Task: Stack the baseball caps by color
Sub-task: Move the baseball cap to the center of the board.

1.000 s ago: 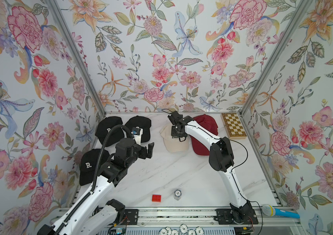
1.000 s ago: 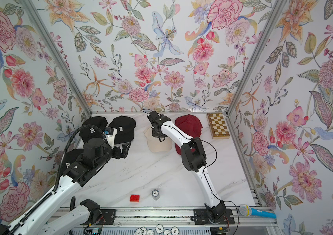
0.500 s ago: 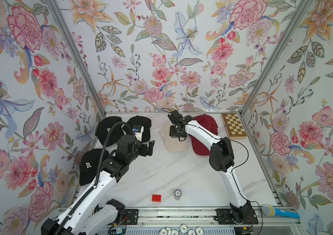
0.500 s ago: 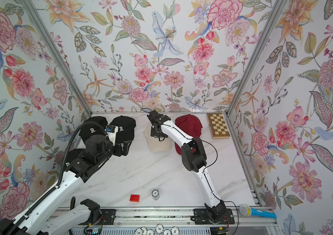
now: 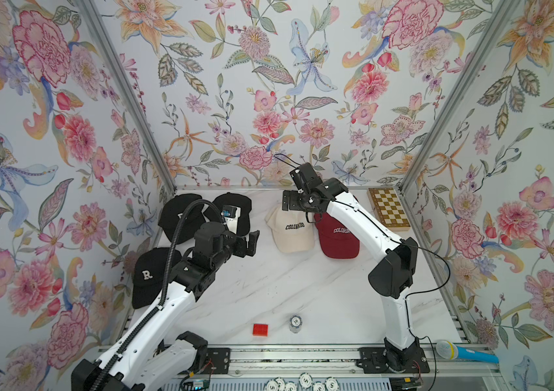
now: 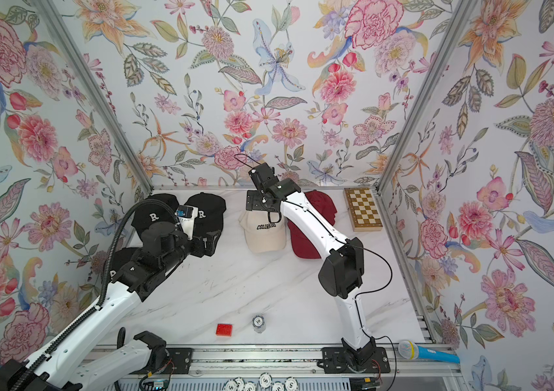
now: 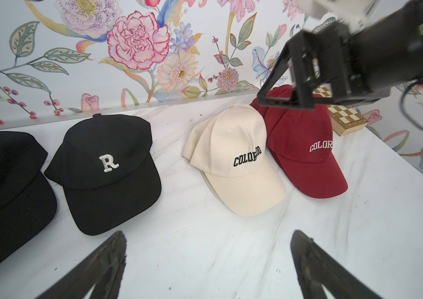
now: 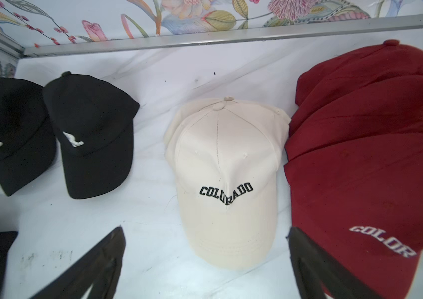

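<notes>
Well left of the cream COLORADO caps (image 5: 290, 230), two black R caps (image 7: 104, 168) lie side by side and a third black cap (image 5: 148, 274) lies apart, nearer the robot. All three are soft cloth domes with stiff curved brims, running crown to brim toward the robot. The left gripper (image 7: 207, 233), jaws spread and empty, hovers between them and the cream caps, so the left arm looks nearer for gathering them. The right gripper (image 8: 205, 230), jaws wide and holding nothing, hangs above the nested cream caps, and the dark red COLORADO pile (image 5: 340, 237) touches their right side.
</notes>
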You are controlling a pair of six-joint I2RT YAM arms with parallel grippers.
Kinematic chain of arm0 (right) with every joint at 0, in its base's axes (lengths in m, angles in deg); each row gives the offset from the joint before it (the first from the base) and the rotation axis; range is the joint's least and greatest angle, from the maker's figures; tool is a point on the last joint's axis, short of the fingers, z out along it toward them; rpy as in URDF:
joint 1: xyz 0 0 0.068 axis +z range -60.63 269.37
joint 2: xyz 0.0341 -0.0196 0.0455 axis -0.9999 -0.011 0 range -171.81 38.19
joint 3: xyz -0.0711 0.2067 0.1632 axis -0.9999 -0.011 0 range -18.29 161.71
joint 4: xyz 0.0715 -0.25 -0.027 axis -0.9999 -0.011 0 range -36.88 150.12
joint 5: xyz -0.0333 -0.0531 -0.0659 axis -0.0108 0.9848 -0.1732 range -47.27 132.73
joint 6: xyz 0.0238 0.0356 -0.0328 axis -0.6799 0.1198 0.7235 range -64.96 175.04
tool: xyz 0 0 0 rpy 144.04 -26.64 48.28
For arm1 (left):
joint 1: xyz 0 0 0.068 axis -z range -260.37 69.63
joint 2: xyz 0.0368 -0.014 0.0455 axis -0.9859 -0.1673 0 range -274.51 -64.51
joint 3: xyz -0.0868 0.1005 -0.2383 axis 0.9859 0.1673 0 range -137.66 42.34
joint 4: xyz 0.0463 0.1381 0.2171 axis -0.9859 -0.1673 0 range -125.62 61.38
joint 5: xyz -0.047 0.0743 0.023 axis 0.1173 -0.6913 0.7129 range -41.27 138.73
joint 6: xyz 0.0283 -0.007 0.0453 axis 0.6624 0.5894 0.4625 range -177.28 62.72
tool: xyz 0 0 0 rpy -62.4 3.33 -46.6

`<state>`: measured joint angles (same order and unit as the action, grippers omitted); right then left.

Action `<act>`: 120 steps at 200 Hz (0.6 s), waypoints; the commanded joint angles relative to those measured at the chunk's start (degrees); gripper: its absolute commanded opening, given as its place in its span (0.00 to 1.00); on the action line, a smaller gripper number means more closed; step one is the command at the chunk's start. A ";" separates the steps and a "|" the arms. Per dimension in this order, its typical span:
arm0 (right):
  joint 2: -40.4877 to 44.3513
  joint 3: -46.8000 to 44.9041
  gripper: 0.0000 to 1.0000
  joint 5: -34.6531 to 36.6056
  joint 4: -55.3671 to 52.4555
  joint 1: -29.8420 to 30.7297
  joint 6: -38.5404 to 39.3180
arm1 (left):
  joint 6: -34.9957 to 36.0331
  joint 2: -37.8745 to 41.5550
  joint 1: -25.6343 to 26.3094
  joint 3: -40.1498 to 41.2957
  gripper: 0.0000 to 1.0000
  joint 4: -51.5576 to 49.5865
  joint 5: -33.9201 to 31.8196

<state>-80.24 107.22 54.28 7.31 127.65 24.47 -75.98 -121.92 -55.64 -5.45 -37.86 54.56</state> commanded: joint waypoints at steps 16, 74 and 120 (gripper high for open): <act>6.02 -5.60 0.99 -4.50 -0.88 -0.75 5.64 | 1.21 -3.90 -0.73 -3.75 1.00 2.80 -0.20; 13.99 -13.80 0.99 0.16 1.15 -5.94 9.88 | 1.49 -21.49 -1.11 -23.38 1.00 -0.47 -2.08; 18.89 -18.69 0.99 -7.22 3.15 -9.10 16.40 | 1.54 -37.75 -3.44 -40.18 1.00 -6.05 -3.20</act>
<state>-65.18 90.59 48.40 8.86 117.36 34.83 -75.06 -153.44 -57.32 -39.26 -38.95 52.92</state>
